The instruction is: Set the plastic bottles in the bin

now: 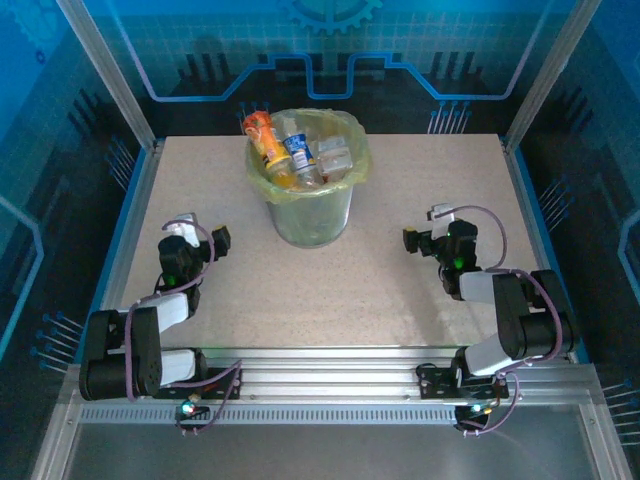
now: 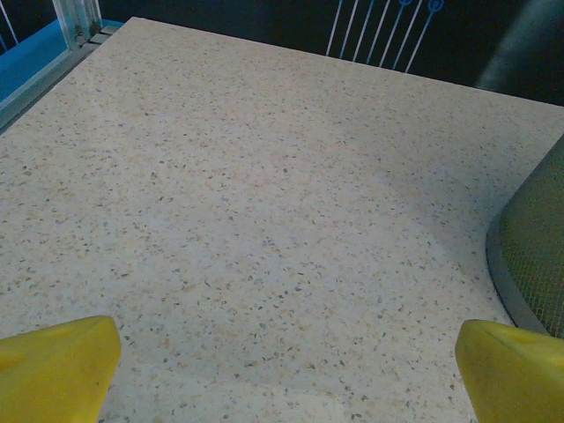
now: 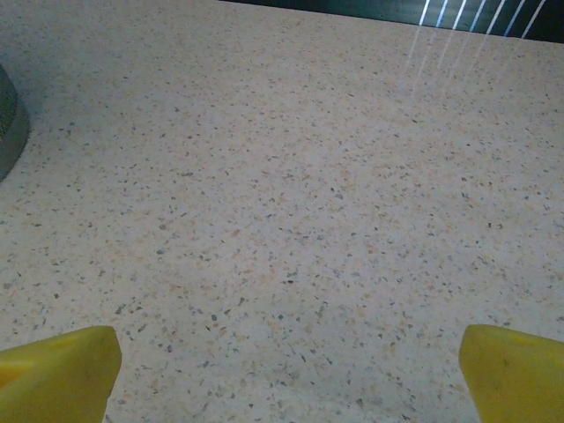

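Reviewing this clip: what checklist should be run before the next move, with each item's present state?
1. Left end effector open and holding nothing: ok.
2. Right end effector open and holding nothing: ok.
3. Plastic bottles inside the bin: ok; they are piled to the rim and an orange one sticks above it.
4. Bin upright: ok.
5. Table around the bin bare of bottles: ok in the top view.
6. Pile stable enough not to spill: cannot tell.

No legible text, labels on the plastic bottles (image 1: 297, 148) in the bin (image 1: 310, 218) too small to read
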Robot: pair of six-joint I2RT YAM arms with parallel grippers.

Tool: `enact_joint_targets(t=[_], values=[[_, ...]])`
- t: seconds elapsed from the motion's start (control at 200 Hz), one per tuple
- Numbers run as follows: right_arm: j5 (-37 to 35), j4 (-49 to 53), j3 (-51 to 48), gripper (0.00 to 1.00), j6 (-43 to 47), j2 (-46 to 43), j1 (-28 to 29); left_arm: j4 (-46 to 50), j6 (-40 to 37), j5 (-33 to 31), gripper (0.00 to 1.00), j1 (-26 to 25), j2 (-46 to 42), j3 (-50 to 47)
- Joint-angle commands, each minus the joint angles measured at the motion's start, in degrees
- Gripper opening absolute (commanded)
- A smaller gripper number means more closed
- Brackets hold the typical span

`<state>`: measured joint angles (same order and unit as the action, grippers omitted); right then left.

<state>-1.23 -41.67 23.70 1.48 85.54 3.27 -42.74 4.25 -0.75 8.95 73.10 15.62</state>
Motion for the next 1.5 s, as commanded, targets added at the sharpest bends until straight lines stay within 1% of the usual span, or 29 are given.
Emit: enact_joint_targets(t=[0.0,0.075,0.11,0.185,0.325,0.515,0.625,0.67,0.72,0.775,1.496], values=[[1.1,-1.7,1.0,1.00,-0.9,0.7,-0.8,-0.5,-1.6,2.9,0.99,0.6,0.7,2.2],[1.1,-1.7,1.0,1.00,-0.8,0.7,-0.8,0.4,-1.8,3.6,0.99,0.5,1.1,2.9],[1.1,-1.7,1.0,1.00,-0.8,0.7,-0.8,0.5,-0.7,4.1,0.99,0.5,1.1,2.9],[1.1,-1.7,1.0,1.00,-0.8,0.7,-0.8,-2.3,2.1,6.0,0.99,0.3,1.8,2.1],[1.1,-1.6,1.0,1.00,-0.8,0.7,-0.7,-5.8,3.1,5.2,0.99,-1.0,4.9,2.8],[1.1,-1.6,1.0,1.00,-0.9,0.7,-0.7,-8.0,-1.1,3.8,0.99,-4.7,11.4,5.0],[1.1,-1.6,1.0,1.00,-0.8,0.7,-0.8,-14.3,-2.0,3.2,0.99,-5.6,16.3,4.5],[1.1,-1.6,1.0,1.00,-0.8,0.7,-0.7,-11.4,-2.0,3.6,0.99,-5.7,15.2,4.8],[1.2,-1.6,1.0,1.00,-0.8,0.7,-0.8,-12.7,-2.3,4.1,0.99,-5.7,16.0,4.9],[1.1,-1.6,1.0,1.00,-0.8,0.7,-0.7,-10.3,-2.7,4.3,0.99,-5.9,15.5,5.7],[1.1,-1.6,1.0,1.00,-0.9,0.7,-0.8,-9.7,-3.5,3.1,0.99,-6.7,15.7,6.2]])
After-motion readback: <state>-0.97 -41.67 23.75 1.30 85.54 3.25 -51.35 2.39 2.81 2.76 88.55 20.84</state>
